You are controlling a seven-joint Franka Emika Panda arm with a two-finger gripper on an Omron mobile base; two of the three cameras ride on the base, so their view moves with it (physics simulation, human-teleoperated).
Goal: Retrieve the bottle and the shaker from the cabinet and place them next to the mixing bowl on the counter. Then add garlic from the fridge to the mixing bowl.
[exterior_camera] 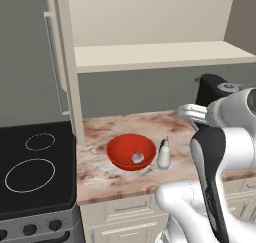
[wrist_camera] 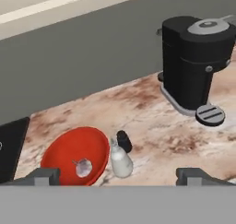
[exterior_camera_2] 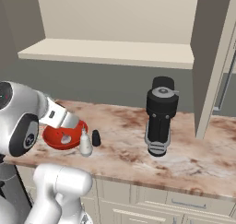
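Hand view: whitish lumpy garlic (wrist_camera: 84, 166) inside glossy red mixing bowl (wrist_camera: 60, 155).

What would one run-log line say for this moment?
garlic: in mixing bowl | bottle, shaker: beside bowl | gripper: open, empty

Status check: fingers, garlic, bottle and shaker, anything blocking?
Gripper open, empty, above the counter. Garlic in the mixing bowl. Bottle and shaker upright beside the bowl. Coffee machine stands well off to the side.
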